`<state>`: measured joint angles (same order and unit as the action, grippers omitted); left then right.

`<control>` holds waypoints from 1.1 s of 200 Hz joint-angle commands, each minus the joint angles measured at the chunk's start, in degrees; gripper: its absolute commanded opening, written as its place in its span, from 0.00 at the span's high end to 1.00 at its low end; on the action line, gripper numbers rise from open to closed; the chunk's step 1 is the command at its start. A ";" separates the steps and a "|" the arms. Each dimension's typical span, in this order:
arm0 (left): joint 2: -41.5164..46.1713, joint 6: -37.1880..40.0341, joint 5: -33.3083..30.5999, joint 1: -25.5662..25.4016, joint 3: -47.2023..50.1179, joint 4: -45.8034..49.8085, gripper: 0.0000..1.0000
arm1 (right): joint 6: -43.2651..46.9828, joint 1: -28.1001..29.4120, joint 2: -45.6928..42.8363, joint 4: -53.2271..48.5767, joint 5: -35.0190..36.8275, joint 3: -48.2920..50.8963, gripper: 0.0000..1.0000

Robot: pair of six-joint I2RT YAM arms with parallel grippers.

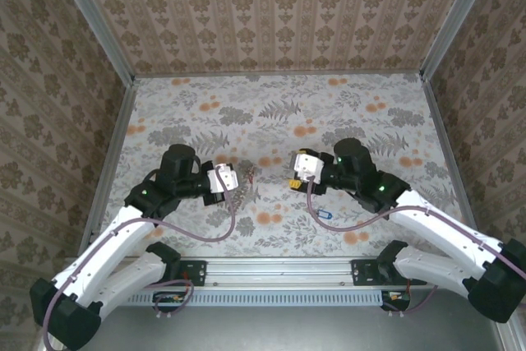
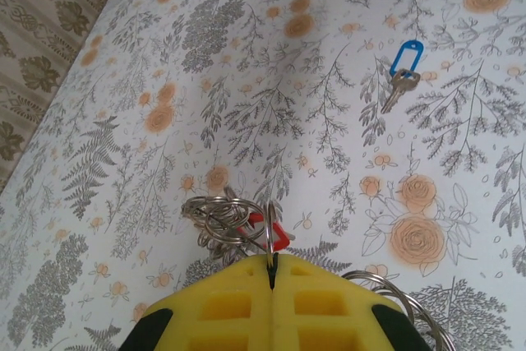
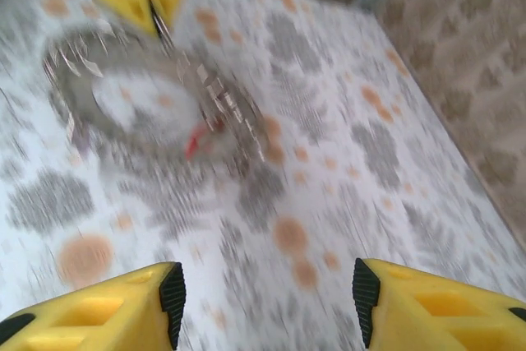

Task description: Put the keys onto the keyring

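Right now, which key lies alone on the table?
The key with the blue head: it lies loose on the table, touching nothing else. The red-headed key sits among the rings pinched by the left gripper.

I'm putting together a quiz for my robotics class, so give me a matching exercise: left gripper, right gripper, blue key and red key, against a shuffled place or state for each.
Things
1. left gripper
2. right gripper
3. blue key
4. red key

Places or states
A. lying alone on the table
B. open, holding nothing
C. hanging well below the closed yellow fingertips
D. shut on the keyring

Pairs: 1-D, 2-B, 3-A, 4-C
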<state>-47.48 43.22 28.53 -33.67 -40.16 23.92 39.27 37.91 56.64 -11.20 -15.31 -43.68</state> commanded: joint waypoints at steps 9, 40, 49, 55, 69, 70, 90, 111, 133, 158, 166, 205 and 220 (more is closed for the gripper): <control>-1.31 2.37 0.56 -0.34 -0.62 -3.91 1.00 | 11.04 -0.64 0.43 -24.44 10.20 -5.72 0.38; -3.12 -2.29 0.84 -0.34 0.77 -8.20 1.00 | -20.19 -1.01 4.62 -21.84 22.14 -8.71 0.41; -3.36 -3.23 1.90 -0.32 1.09 -9.20 1.00 | -34.73 -1.92 6.47 -24.19 25.59 -10.69 0.47; -3.56 -3.55 2.55 -0.34 1.05 -9.25 1.00 | -43.29 -3.04 7.52 -26.86 25.21 -11.71 0.50; -3.66 -4.77 2.81 -0.30 0.92 -8.90 1.00 | -56.42 -5.05 9.88 -32.24 19.03 -12.63 0.56; -3.66 -4.83 2.83 -0.36 0.94 -8.89 1.00 | -57.16 -5.09 10.02 -32.49 18.75 -12.60 0.57; -3.49 -4.88 2.58 -0.42 1.91 -9.07 1.00 | -72.33 -5.22 11.61 -37.50 14.05 -10.61 0.62; -3.87 -4.56 2.47 -0.34 1.77 -8.57 1.00 | -74.86 -4.05 13.13 -39.73 8.92 -8.04 0.65; -3.99 -4.86 3.36 -0.34 2.19 -9.01 1.00 | -69.06 -2.44 15.34 -39.08 9.28 -6.06 0.66; -4.45 -5.12 3.41 -0.34 2.12 -8.85 1.00 | -65.49 -0.26 22.56 -41.28 11.10 -8.03 0.64; -4.33 -5.38 3.38 -0.34 2.30 -8.74 1.00 | -65.37 1.24 25.37 -41.13 12.10 -8.58 0.63; -3.16 -5.36 2.16 -0.25 3.61 -9.37 1.00 | -64.08 4.09 31.93 -37.74 15.50 -10.10 0.60; -3.34 -5.65 2.50 -0.26 3.61 -9.77 1.00 | -63.70 4.38 33.66 -37.36 17.28 -10.95 0.60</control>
<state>-51.88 38.65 29.93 -33.71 -36.91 17.04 -25.47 41.74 88.05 -48.86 -2.22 -51.94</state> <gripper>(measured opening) 0.047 0.397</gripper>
